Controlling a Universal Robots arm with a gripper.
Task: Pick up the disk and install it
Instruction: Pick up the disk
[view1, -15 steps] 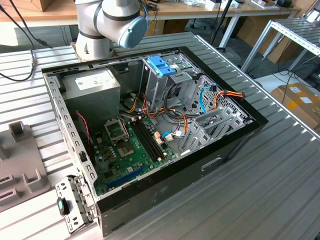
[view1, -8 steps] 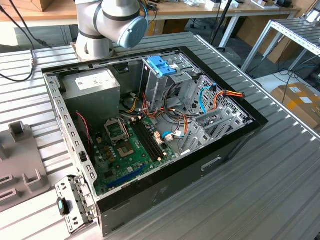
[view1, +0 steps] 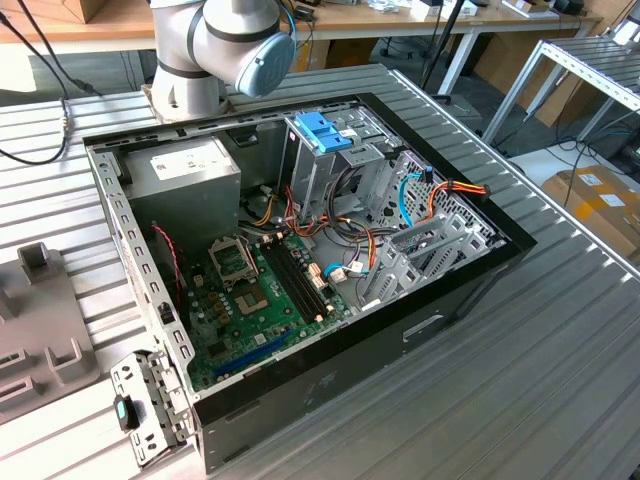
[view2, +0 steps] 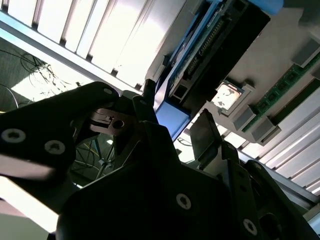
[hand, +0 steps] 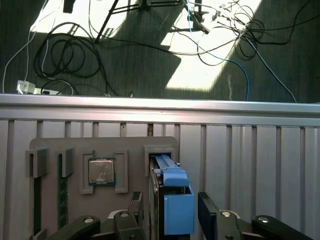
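End effector (hand: 171, 202) spread astride upright disk (hand: 172, 175), fingers (hand: 207, 207) partly cut off; disk slotted in grey tray (hand: 75, 147)

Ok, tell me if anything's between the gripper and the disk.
Nothing visible does. In the first wrist view the open gripper straddles the disk, with a gap on both sides, as it stands on edge in its grey holder.

Silver arm (view1: 188, 55) with blue cap (view1: 266, 60), black claw (hand: 171, 205)

The disk (hand: 176, 210) stands edge-on in the grey holder (hand: 131, 145), metal body mostly hidden, one end cropped by the picture's edge. In the exterior view the arm (view1: 225, 45) is cropped above its joint.
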